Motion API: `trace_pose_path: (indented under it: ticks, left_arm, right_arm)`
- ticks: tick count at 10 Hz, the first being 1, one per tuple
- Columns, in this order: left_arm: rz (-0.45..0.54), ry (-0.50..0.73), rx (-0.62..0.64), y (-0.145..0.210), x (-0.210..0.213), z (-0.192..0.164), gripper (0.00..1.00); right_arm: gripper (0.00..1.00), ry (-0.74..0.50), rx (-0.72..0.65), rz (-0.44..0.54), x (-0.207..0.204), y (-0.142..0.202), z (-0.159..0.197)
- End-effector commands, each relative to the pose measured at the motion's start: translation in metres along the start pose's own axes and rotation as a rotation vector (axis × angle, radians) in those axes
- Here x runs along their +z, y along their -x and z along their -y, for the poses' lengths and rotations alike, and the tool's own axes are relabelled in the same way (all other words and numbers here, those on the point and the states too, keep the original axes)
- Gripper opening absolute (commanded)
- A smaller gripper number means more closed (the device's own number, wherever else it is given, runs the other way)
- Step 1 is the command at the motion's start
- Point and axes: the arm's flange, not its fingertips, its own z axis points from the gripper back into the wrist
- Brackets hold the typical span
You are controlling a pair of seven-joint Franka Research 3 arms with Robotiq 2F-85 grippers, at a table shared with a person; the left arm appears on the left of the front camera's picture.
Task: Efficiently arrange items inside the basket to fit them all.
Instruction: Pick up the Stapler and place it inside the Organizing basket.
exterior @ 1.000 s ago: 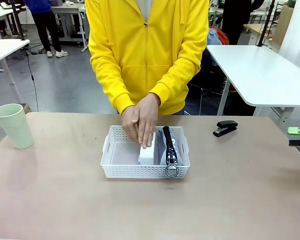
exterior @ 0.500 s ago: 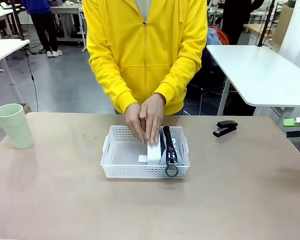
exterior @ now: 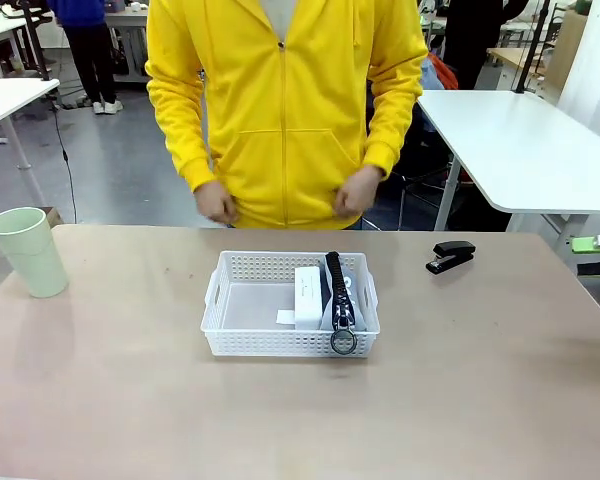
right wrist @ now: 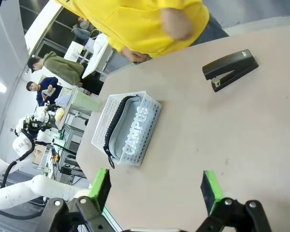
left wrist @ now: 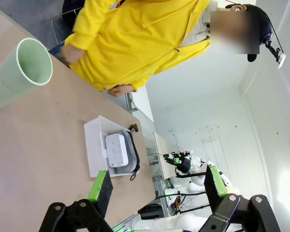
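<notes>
The white basket (exterior: 242, 310) sits mid-table. In its right half a white box (exterior: 307, 293) stands on edge against the grey pouch (exterior: 341, 300), whose ring pull hangs over the near wall. The pale green cup (exterior: 28, 250) stands far left on the table and the black stapler (exterior: 450, 256) lies at the right. My right gripper (exterior: 592, 255) hovers at the right table edge, open and empty. The left wrist view shows my left gripper (left wrist: 156, 186) open, high above the cup (left wrist: 17, 72) and basket (left wrist: 94, 145). In the right wrist view, open fingers (right wrist: 155, 188) frame the basket (right wrist: 147, 123) and stapler (right wrist: 230, 69).
A person in a yellow jacket stands at the far side with both hands (exterior: 217, 203) drawn back at waist height, off the table. Bare tabletop surrounds the basket, and the basket's left half (exterior: 245, 305) is bare except for a small white slip. Other tables stand behind.
The person's hands pushed the white box upright against the pouch, then let go and pulled back to the body. My grippers stayed open and nearly still.
</notes>
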Motion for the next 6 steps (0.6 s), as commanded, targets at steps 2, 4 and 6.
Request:
trace_pose_path:
  ticks: [2, 4, 6]
  left_arm:
    - [0.011, 0.025, -0.015, -0.0014, -0.0006, 0.0021, 1.0]
    - [0.011, 0.025, -0.015, -0.0014, -0.0006, 0.0021, 1.0]
    - [0.011, 0.025, -0.015, -0.0014, -0.0006, 0.0021, 1.0]
  right_arm:
    - [1.0, -0.002, -0.01, -0.007, 0.0004, -0.0003, -0.0022]
    - [1.0, -0.002, -0.01, -0.007, 0.0004, -0.0003, -0.0022]
    - [1.0, 0.0, 0.001, -0.002, -0.0005, 0.0, -0.0003]
